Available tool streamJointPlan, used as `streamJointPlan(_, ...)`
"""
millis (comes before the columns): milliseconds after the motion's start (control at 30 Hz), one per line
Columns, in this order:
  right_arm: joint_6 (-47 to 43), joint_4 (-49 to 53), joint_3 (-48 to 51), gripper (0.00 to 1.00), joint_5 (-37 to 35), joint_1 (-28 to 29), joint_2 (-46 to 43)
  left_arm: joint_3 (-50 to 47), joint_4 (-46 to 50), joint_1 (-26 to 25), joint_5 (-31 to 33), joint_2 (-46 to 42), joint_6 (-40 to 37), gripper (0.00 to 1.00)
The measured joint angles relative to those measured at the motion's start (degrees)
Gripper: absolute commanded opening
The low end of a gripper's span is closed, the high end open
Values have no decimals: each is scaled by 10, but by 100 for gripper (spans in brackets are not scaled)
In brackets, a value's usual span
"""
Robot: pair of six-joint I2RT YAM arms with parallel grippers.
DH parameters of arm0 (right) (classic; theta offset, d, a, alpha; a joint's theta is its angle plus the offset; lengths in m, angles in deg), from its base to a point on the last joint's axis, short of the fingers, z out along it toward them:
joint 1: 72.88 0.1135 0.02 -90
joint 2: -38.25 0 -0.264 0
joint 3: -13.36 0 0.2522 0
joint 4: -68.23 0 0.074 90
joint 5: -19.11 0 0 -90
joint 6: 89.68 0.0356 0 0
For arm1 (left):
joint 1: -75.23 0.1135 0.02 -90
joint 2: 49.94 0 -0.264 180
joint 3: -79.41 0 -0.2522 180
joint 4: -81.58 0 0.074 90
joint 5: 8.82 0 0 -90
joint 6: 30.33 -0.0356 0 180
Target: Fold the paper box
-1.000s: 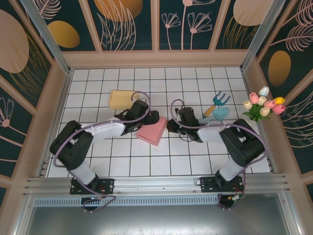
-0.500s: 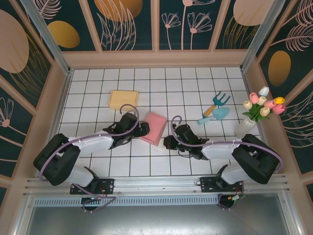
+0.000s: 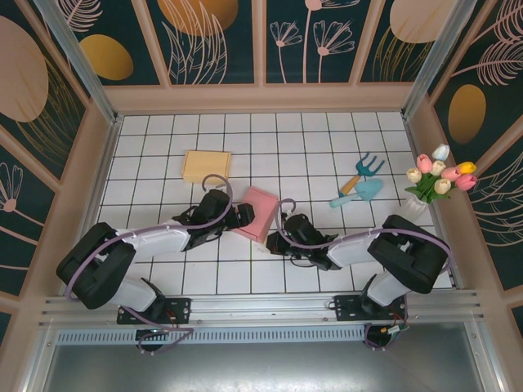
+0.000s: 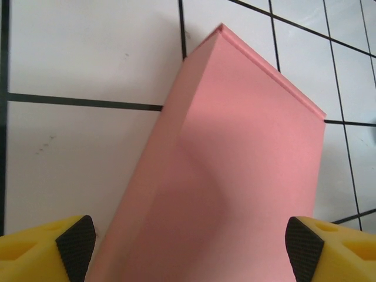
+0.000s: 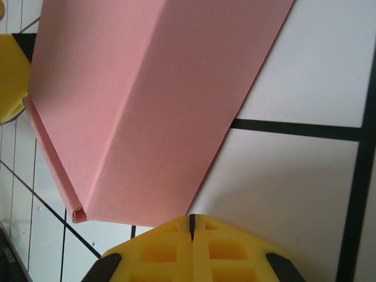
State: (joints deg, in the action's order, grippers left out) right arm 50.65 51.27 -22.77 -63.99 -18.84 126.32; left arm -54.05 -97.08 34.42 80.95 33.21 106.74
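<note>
The pink paper box [image 3: 258, 212] lies closed and flat on the tiled table, a little left of centre. My left gripper [image 3: 239, 216] is at its left side, open. In the left wrist view the box [image 4: 235, 170] fills the space between the wide-spread fingertips [image 4: 75, 247] of this gripper [image 4: 188, 249], and neither pad clearly presses on it. My right gripper [image 3: 274, 242] is shut with nothing in it. Its yellow tip [image 5: 191, 220] sits at the near corner of the box [image 5: 153, 100], touching or almost touching the edge.
A flat yellow box [image 3: 205, 166] lies behind the left arm. A toy rake [image 3: 365, 169] and a blue shovel [image 3: 359, 192] lie to the right, with a vase of tulips [image 3: 437, 178] by the right wall. Wooden walls enclose the table.
The box has settled flat, turned slightly. My left gripper has drawn back to the left of it. My right gripper has come nearer and leftward to the box's near corner, still shut.
</note>
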Motion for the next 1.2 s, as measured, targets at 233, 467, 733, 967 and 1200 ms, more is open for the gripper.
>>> streamJointPlan(233,2,-3,-24,0,0,8,29,-11,-55,-25,4,20,26,85)
streamJointPlan(467,17,-17,-27,0,-7,13,37,-28,-99,-35,36,20,64,86)
streamJointPlan(733,18,-13,-26,6,-73,44,24,3,-44,-24,68,15,77,87)
streamJointPlan(967,-67,54,-4,44,-177,45,-140,-13,5,12,120,-63,92,87)
streamJointPlan(1200,-205,166,-75,55,-187,-44,-184,-99,9,-4,127,-184,141,85)
